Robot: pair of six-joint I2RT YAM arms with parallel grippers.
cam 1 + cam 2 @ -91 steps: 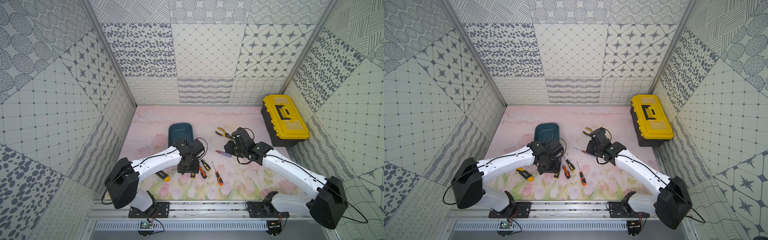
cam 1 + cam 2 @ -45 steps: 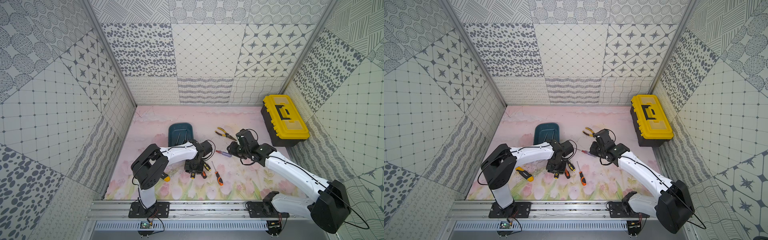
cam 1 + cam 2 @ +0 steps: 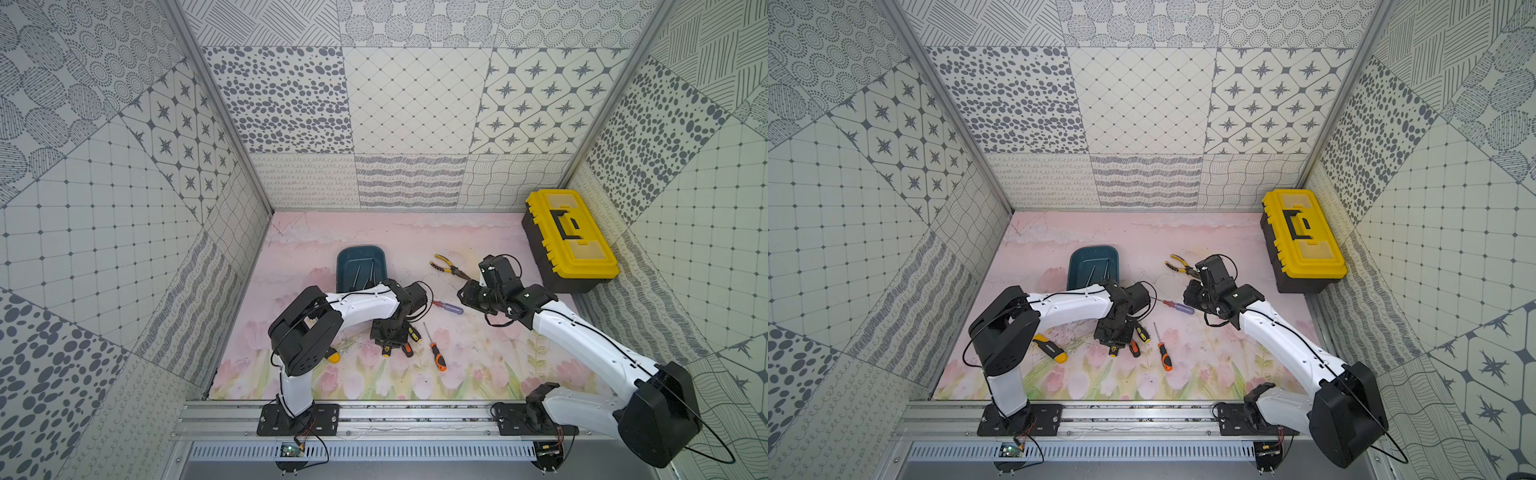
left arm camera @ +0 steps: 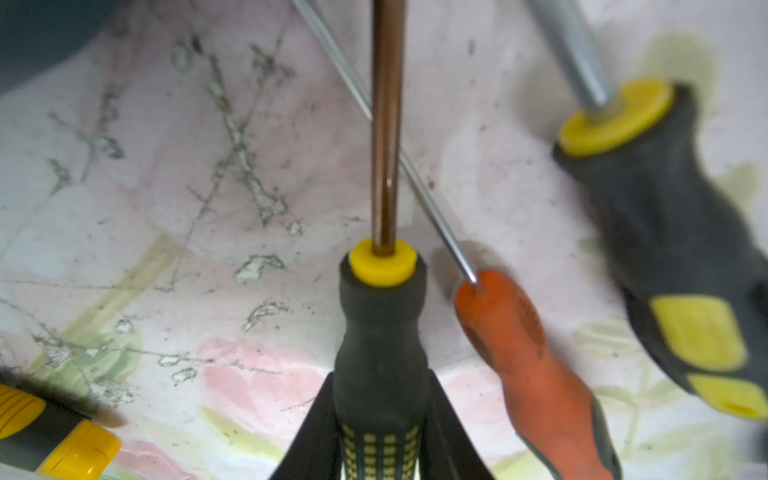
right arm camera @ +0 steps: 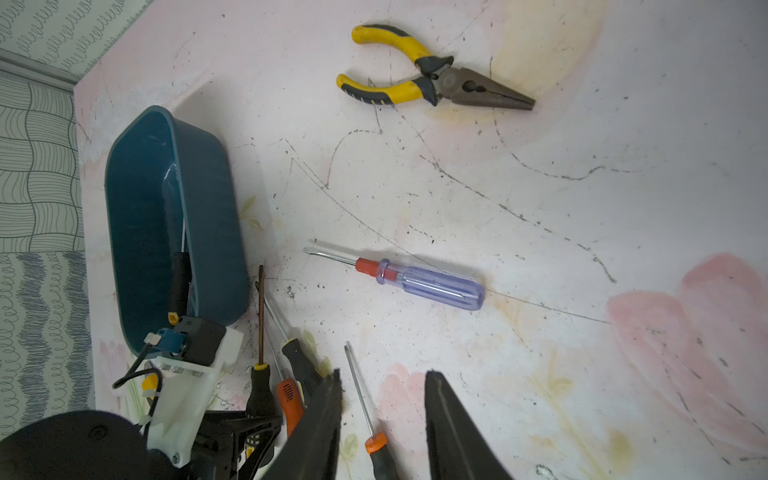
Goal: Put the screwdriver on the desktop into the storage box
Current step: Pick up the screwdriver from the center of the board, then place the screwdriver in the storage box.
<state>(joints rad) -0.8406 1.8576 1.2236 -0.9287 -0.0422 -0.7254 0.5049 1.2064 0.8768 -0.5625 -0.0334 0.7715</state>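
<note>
The screwdriver with the black and yellow handle lies flat on the desktop, near the storage box and right beside an orange screwdriver. It looks hard, stiff and light, and its fat rubbery handle is a better place to hold than the thin smooth rod. The left gripper has its fingers squeezed onto both sides of that handle, and the right gripper has its fingers apart and empty. A second ago the left arm was stretched out long, but now it is folded up and lower, over the handles.
</note>
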